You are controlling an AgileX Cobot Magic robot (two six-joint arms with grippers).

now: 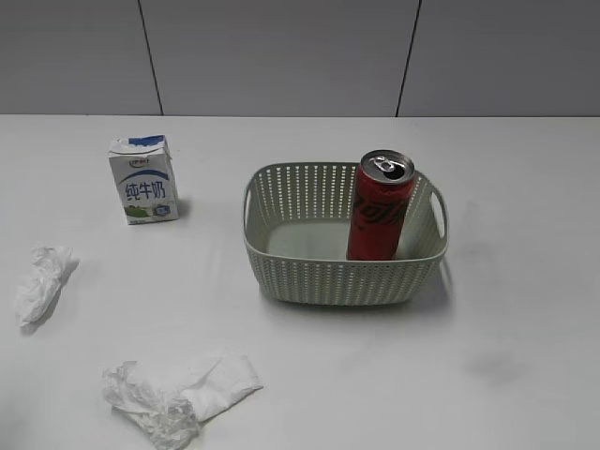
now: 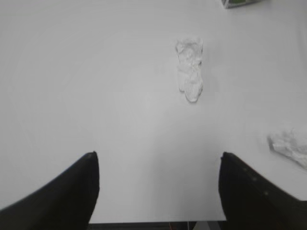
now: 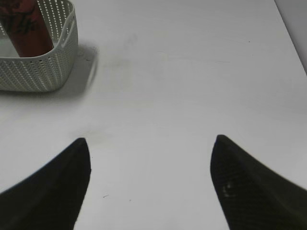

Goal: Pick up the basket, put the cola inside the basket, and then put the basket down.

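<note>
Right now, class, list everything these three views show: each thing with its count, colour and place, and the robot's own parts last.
basket: one, pale sage-green, on the table right of centre.
cola: one, red can with silver top, upright inside the basket at its right end.
milk carton: one, white and blue, far left of the table.
crumpled tissue: two, white, one at the left edge, one near the front.
table: one, white.
left tool: one, black, open, above bare table.
right tool: one, black, open, away from the basket.
</note>
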